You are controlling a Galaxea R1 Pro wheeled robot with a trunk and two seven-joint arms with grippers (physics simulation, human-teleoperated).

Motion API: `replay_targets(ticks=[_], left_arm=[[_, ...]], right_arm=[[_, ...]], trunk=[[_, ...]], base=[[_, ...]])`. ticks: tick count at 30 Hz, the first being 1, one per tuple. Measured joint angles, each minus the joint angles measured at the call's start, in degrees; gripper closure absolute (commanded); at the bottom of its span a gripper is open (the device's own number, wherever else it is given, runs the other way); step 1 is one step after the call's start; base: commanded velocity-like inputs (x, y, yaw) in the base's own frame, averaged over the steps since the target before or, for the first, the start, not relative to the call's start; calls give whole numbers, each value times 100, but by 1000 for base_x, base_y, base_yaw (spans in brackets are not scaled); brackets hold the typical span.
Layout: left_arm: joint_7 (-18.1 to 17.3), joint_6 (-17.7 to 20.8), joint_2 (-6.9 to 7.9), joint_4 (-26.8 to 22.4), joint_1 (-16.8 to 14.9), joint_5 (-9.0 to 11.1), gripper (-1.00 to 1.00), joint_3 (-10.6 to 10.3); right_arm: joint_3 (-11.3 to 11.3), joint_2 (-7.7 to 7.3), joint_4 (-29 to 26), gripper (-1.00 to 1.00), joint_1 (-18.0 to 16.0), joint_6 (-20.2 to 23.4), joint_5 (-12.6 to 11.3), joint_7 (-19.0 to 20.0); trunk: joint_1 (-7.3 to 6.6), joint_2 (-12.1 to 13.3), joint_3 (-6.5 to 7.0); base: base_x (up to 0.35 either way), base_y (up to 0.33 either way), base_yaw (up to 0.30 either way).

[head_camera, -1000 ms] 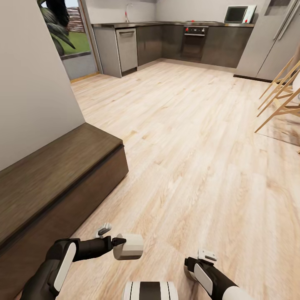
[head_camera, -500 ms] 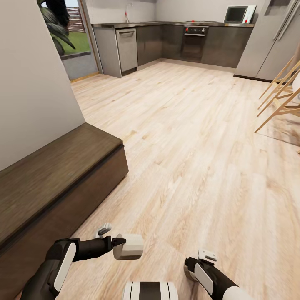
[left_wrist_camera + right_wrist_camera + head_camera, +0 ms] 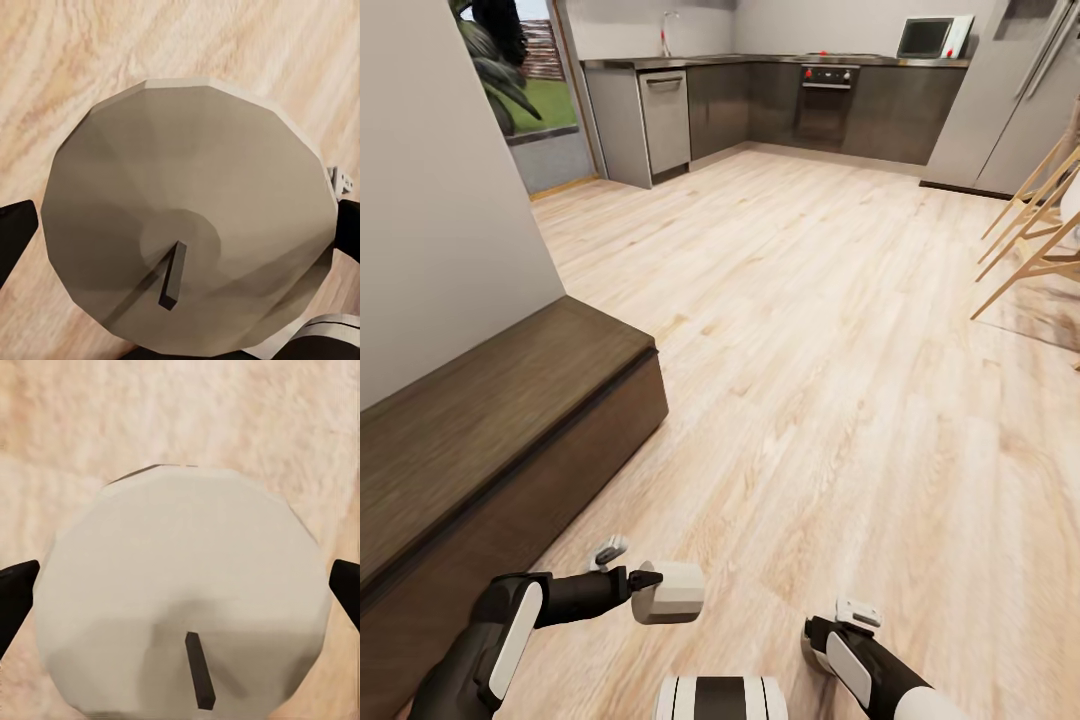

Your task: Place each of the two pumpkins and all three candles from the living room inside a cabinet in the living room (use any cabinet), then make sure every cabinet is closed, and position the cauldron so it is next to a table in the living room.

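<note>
No writing or label can be read anywhere here. Your left arm reaches forward just beside the cabinet (image 3: 490, 420), forearm level, and its gripper (image 3: 650, 585) holds a candle (image 3: 670, 592) sideways over the floor (image 3: 810, 350). In the left wrist view the candle (image 3: 187, 225) sits wick-end toward the camera, with a dark finger (image 3: 15, 232) tight against each side, so the fingers are closed on it. The cabinet's fronts look shut from your angle. Your right arm is tucked low, further from the cabinet, wrist bent downward; the right gripper (image 3: 180, 592) clamps a second candle (image 3: 184, 592), fingers (image 3: 15, 592) pressed to both flanks. Beyond the cabinet stand the grey kitchen units (image 3: 780, 95). Nothing has shifted in the last second; both arms stay as they were.
</note>
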Motion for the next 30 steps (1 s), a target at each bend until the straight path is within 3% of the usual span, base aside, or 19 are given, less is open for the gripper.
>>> replay_targets(ticks=[30], left_arm=[[18, 3, -47, 0, 0, 3, 100, -11]], right_arm=[[-67, -7, -52, 100, 0, 14, -12, 35]], trunk=[[-72, 37, 620]], base=[[0, 0, 0]])
